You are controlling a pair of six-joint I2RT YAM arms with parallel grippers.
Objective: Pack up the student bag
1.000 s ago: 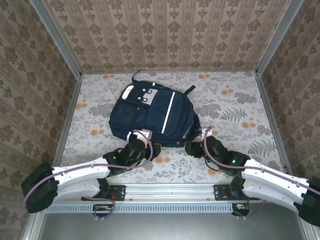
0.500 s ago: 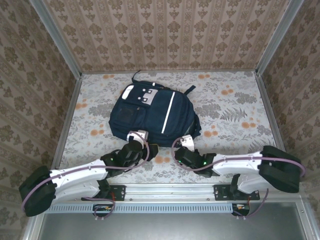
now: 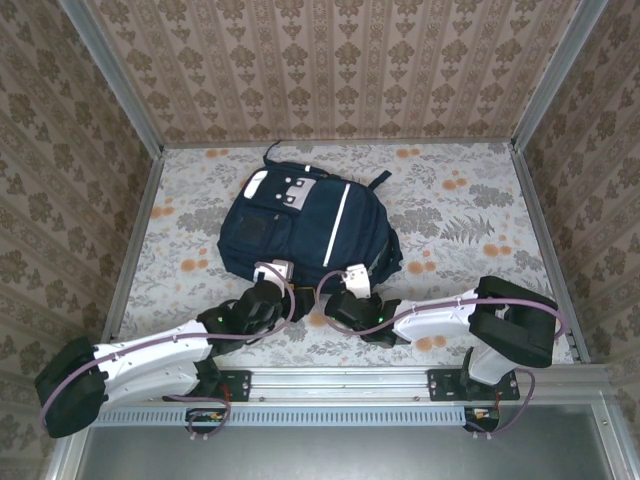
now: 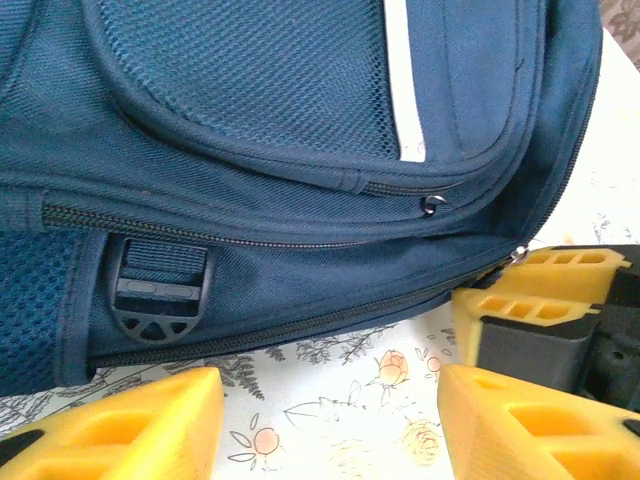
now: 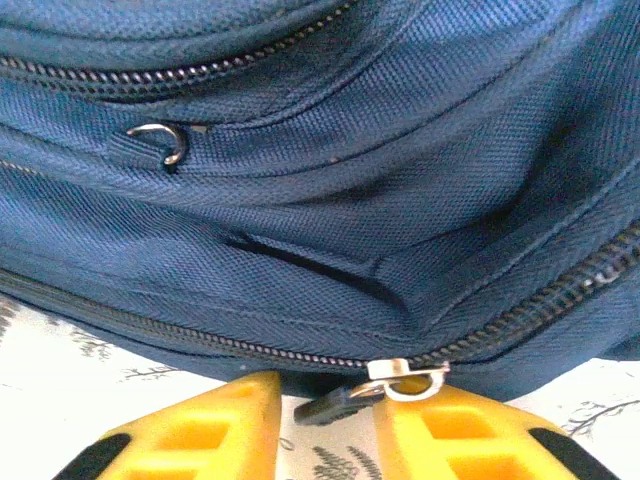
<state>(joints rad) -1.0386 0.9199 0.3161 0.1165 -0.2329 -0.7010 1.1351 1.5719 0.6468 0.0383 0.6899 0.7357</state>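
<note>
The student bag [image 3: 300, 225] lies flat at the middle of the flower-patterned counter [image 3: 460, 200], its lower edge just above both hands in the top view. The left hand [image 4: 330, 425] sits just short of that edge, fingers spread and empty. The right hand [image 5: 332, 435] has its fingers drawn close around the black zipper pull [image 5: 335, 405] at the bag's seam — whether they truly pinch it I cannot tell. The bag is navy woven fabric with a white stripe [image 3: 341, 225], a grey-white patch [image 3: 295, 195] near its upper end, a mesh pocket [image 4: 250, 70], dark zippers and a black plastic buckle [image 4: 155, 295].
</note>
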